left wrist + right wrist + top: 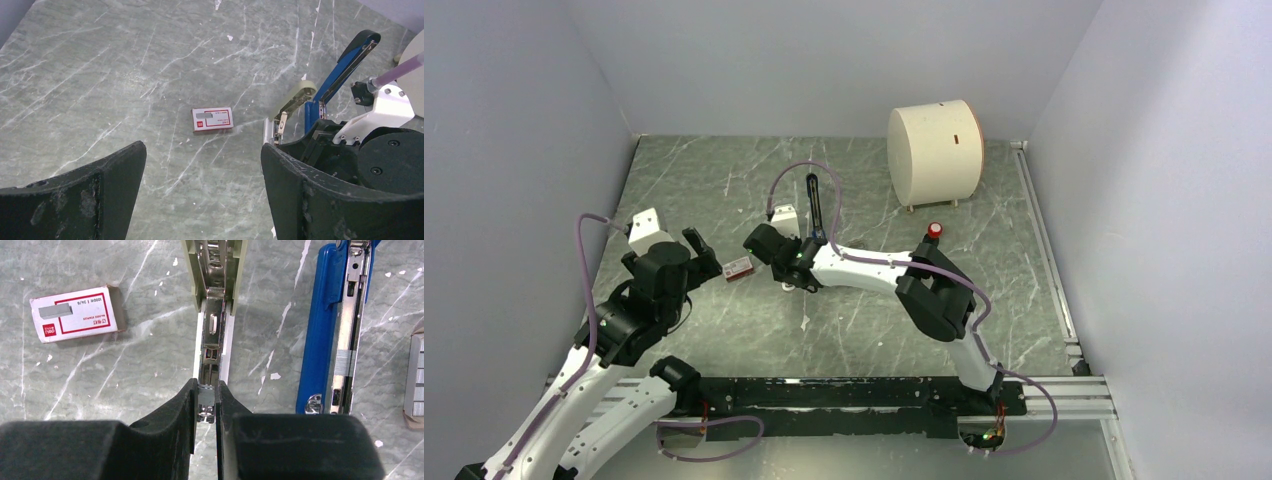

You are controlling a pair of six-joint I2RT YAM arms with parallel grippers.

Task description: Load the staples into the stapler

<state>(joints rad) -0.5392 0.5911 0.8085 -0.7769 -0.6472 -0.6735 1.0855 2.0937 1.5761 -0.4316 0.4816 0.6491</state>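
The stapler [320, 335] lies hinged open, its blue arm with a grey metal rail at the right of the right wrist view. A second, pale green stapler with a metal channel [214, 300] runs straight ahead of my right fingers. My right gripper [206, 396] is shut on a short grey strip of staples [206, 394], held at the channel's near end. In the top view the blue stapler's arm [813, 205] sticks up beside the right gripper [800, 280]. My left gripper [201, 152] is open and empty, hovering near the red-and-white staple box [212, 119].
The staple box [738, 267] lies between the two grippers. More staple strips [415, 380] lie at the right edge of the right wrist view. A white cylinder [934, 152] stands at the back right. A small red-capped object [935, 230] is near the right arm. Walls enclose three sides.
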